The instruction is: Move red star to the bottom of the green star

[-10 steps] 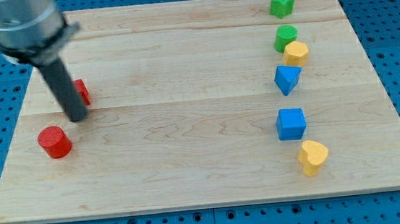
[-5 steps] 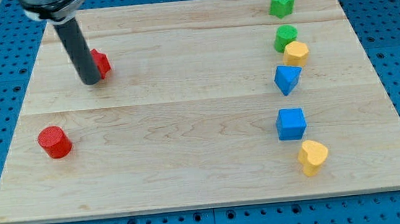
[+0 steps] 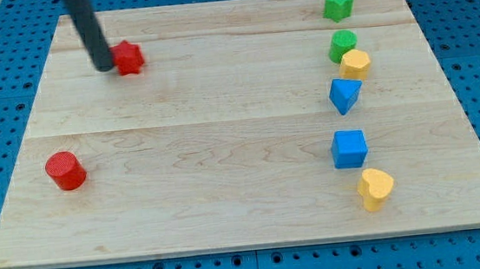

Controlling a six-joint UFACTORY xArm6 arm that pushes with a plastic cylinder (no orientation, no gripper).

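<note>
**Tip beside the red star**

You see my tip (image 3: 104, 67) touching the red star (image 3: 129, 57) on its left, holding nothing. The green star (image 3: 338, 5) sits far right on the wooden board (image 3: 224, 153). No writing shows.

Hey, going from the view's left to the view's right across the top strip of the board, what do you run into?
My tip → red star, right beside the tip on its right → a long bare stretch of board → green star near the view's top right.
</note>
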